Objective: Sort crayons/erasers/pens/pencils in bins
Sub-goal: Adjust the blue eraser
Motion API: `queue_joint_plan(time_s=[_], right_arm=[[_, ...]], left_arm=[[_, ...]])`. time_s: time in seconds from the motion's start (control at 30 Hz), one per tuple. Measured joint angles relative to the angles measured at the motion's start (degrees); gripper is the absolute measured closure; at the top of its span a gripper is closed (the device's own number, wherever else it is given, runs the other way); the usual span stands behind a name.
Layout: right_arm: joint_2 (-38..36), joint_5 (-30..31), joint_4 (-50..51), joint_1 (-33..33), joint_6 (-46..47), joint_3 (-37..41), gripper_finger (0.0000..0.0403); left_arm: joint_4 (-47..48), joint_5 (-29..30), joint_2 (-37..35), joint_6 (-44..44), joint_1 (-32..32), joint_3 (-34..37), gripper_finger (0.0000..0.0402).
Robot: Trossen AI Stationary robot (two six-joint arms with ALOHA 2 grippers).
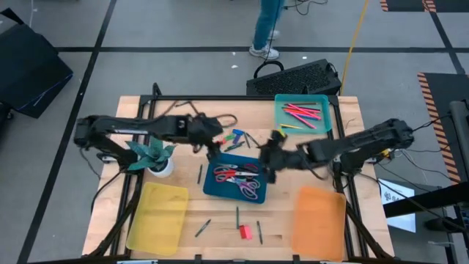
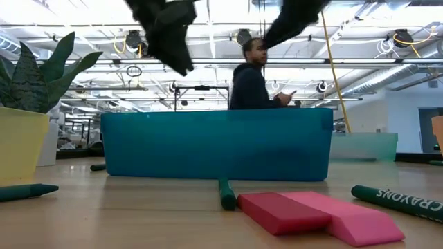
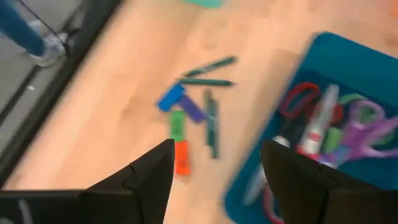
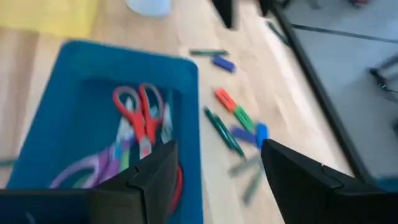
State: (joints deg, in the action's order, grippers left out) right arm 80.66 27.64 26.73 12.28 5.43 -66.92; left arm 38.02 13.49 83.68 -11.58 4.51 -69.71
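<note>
On the worktop (image 1: 337,110), the bin with scissors (image 1: 236,180) lies in the middle, with one empty bin (image 1: 156,216) at the front left, another empty bin (image 1: 319,221) at the front right, and the bin with sticks (image 1: 302,112) at the back right corner. The cluster of erasers (image 1: 234,138) lies just behind the middle bin, between the left hand (image 1: 214,152) and the right hand (image 1: 268,160), which hang over that bin's back corners. A potted plant (image 1: 155,158) stands left of the middle bin, and two erasers (image 1: 245,232) lie touching in front of it, with loose sticks near them.
</note>
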Motion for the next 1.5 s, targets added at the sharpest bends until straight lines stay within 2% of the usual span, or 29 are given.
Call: queue_joint_plan(time_s=[0.13, 0.27, 0.43, 0.53, 0.63, 0.73, 0.8, 0.87, 0.97, 1.23, 1.3, 1.43, 1.5], right_arm=[[7.05, -11.46, -10.25, -8.17, -5.48, -1.85, 0.0176], [16.27, -15.43, -11.63, -13.96, -8.39, -8.48, 0.0176], [27.61, -21.94, -10.76, -16.82, -9.71, -20.13, 0.0159], [31.79, -21.97, -10.47, -18.27, -10.49, -23.83, 0.0135], [33.74, -21.85, -10.31, -20.14, -10.07, -23.64, 0.0111], [34.78, -21.91, -11.11, -21.74, -8.33, -21.77, 0.0097], [35.55, -22.27, -11.24, -22.64, -6.90, -20.65, 0.0093], [36.46, -24.93, -11.95, -23.51, -5.40, -20.61, 0.0092], [37.64, -27.97, -11.56, -24.42, -4.18, -20.67, 0.0092], [38.51, -27.66, -3.70, -25.01, -4.73, -20.76, 0.0092], [38.62, -26.46, -3.16, -25.01, -5.73, -20.74, 0.0092], [38.51, -18.70, -4.17, -25.50, -9.33, -20.76, 0.0092], [38.53, -17.77, -4.81, -26.98, -9.49, -20.76, 0.0093]], left_arm=[[-7.57, -0.16, -8.20, 1.80, 2.97, 10.35, 0.0160], [-11.46, -1.34, -15.75, 4.22, 3.74, 17.80, 0.0160], [-14.78, -2.11, -22.18, 4.11, 3.46, 23.17, 0.0160], [-14.52, -2.11, -24.71, 2.42, 2.82, 25.68, 0.0160], [-15.32, -2.37, -26.35, -0.28, 1.62, 28.39, 0.0160], [-20.50, -2.36, -26.85, -2.17, -0.05, 31.64, 0.0160], [-23.70, -2.57, -27.06, -2.52, -0.99, 34.12, 0.0160], [-28.93, -2.87, -26.84, -2.54, -1.68, 35.76, 0.0160], [-31.96, -2.93, -26.85, -2.57, -2.03, 37.34, 0.0160], [-32.17, -1.57, -26.90, -2.47, -1.97, 37.42, 0.0160], [-32.16, -1.44, -26.90, -2.14, -1.97, 37.42, 0.0160], [-32.13, -1.14, -27.11, -2.00, -1.92, 37.42, 0.0160], [-32.21, -0.76, -27.46, -1.97, -1.92, 37.40, 0.0160]])
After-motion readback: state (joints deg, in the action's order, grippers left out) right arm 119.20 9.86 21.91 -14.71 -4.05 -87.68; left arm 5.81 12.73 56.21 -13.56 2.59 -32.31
